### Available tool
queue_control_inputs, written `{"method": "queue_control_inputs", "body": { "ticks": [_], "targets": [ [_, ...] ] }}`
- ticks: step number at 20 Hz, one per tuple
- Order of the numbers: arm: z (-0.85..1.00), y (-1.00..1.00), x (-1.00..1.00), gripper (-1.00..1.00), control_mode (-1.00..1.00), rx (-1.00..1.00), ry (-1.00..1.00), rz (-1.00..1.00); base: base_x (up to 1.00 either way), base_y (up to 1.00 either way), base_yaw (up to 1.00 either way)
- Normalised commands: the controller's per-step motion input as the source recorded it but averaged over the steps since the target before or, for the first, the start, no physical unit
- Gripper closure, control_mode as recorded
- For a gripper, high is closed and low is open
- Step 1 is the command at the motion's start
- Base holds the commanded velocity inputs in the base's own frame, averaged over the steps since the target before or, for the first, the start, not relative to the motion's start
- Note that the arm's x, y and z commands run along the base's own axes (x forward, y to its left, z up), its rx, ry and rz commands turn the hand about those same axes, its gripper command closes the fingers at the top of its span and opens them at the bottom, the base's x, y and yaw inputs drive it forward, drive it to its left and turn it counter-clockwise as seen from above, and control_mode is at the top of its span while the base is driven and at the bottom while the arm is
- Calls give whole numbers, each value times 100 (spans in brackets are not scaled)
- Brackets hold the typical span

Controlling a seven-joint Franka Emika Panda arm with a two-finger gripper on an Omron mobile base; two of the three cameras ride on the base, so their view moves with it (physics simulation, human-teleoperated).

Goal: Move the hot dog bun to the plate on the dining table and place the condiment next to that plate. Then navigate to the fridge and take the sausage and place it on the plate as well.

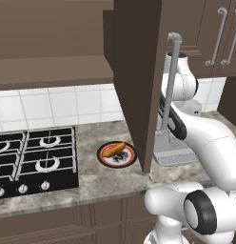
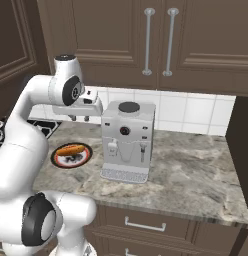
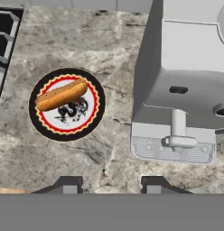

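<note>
Stovetop (image 3: 3, 49) cropped beside bun plate (image 3: 67, 104)

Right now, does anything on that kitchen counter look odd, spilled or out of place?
Nothing is spilled or broken. One upper cabinet door stands wide open over the counter. The hot dog bun lies neatly on a patterned plate between the stove and the coffee machine.

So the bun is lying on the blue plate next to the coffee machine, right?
Not quite. The bun lies on a white plate with a red and black rim, not a blue one. It is next to the coffee machine, as the hand view shows.
</note>
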Motion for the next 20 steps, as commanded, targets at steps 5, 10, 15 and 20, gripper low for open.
{"method": "queue_control_inputs", "body": {
  "ticks": [5, 10, 15, 20],
  "targets": [
    [-3, 3, -16, -100, -100, 0, 0, 0, 0, 0, 0],
    [-35, 19, -33, -100, -100, 17, 0, -17, 0, 0, 0],
    [-42, 12, -16, -100, -100, 41, 0, -36, 0, 0, 0],
    [-60, 48, -1, -100, -100, 13, 13, -39, 0, 0, 0]
  ]
}}
